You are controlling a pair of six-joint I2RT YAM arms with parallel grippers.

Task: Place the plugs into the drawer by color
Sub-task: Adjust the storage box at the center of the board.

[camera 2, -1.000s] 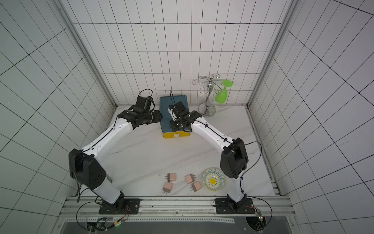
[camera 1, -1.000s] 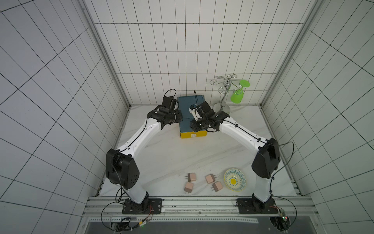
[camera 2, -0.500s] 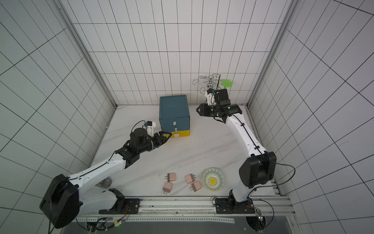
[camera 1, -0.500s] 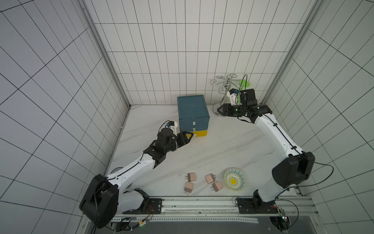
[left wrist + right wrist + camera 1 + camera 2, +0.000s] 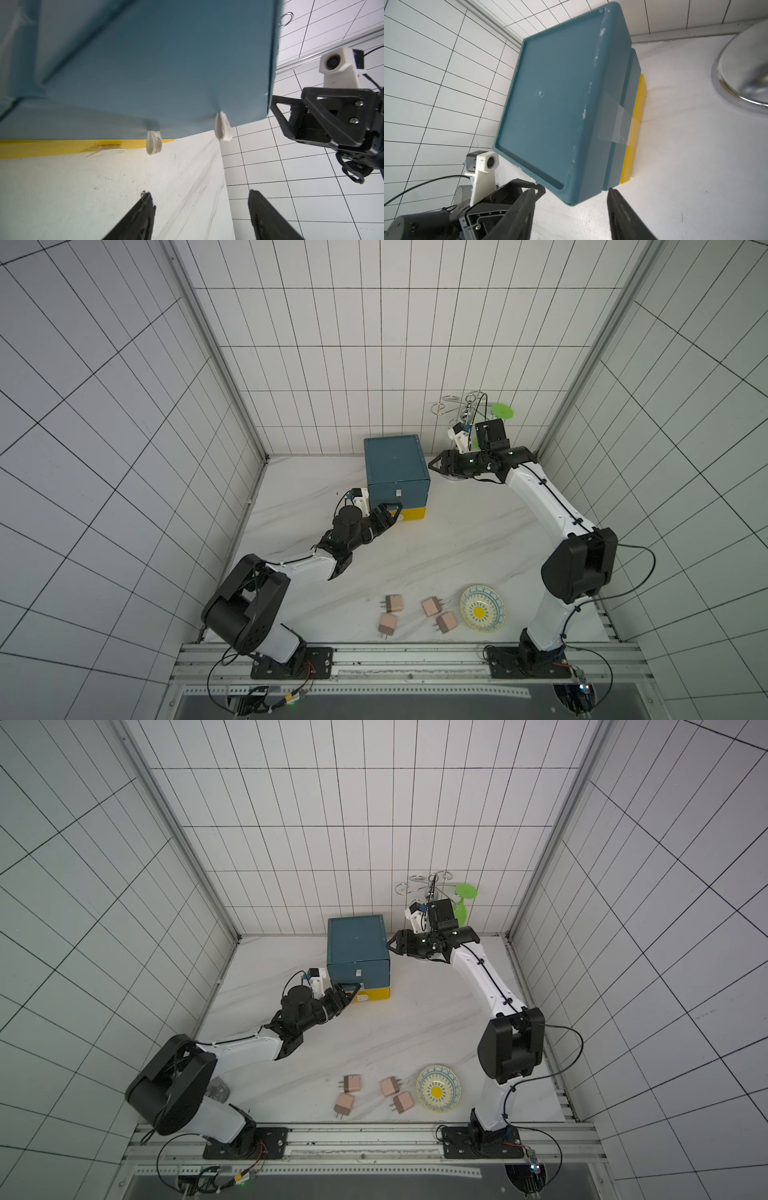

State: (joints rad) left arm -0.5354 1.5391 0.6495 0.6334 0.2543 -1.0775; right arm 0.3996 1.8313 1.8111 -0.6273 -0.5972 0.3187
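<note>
- Left wrist view showed the left gripper (image 5: 199, 195), jaws apart and empty, facing white pull tabs (image 5: 153, 143) on the teal-blue plastic drawer box (image 5: 166, 72)
- Beside that box hung the right gripper (image 5: 571, 195), jaws also apart, holding nothing
- In both top views, four pinkish-beige cube plugs (image 5: 432, 607) lay on the white marble tabletop (image 5: 436, 547), just beside the round patterned dish (image 5: 483, 608)

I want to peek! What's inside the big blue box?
Nothing inside shows. The blue box has solid walls, and its yellow drawer looks shut, hiding whatever it holds.
</note>
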